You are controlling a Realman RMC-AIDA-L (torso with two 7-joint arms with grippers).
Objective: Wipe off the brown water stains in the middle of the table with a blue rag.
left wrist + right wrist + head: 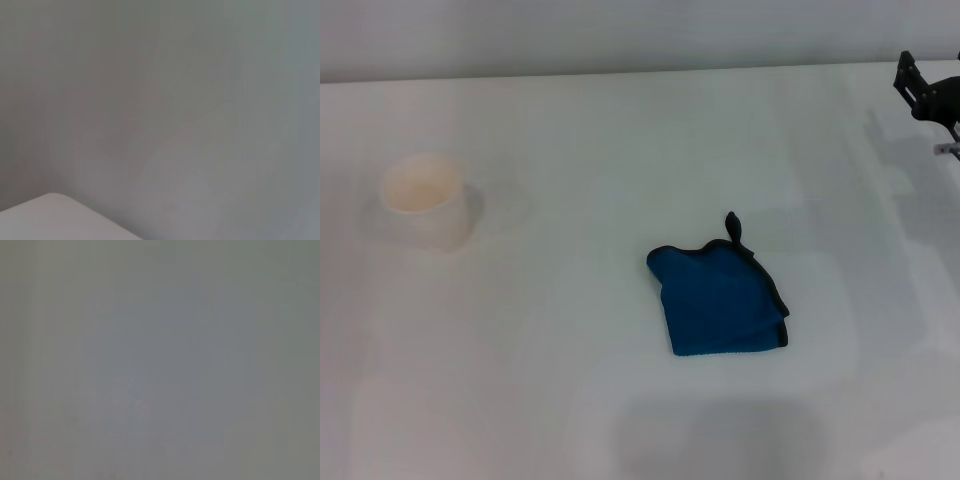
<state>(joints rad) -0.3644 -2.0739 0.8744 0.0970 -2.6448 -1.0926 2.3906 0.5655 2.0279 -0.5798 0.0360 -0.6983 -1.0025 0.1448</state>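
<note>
You are looking at the blue rag point(720, 300) lying folded in the middle of the white table point(570, 150), well apart from the white cup point(425, 200). No brown stain is showing. The right gripper point(930, 95) is hanging at the far right edge; it is open. The rag looks soft and light, so pinch a raised fold near the edge

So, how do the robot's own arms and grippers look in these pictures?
Only a small part of the right gripper shows, at the head view's far right edge: black, angular, bracket-like hardware with a small pale grey piece below it. No cables or markings are readable. The left gripper appears in no picture.
</note>
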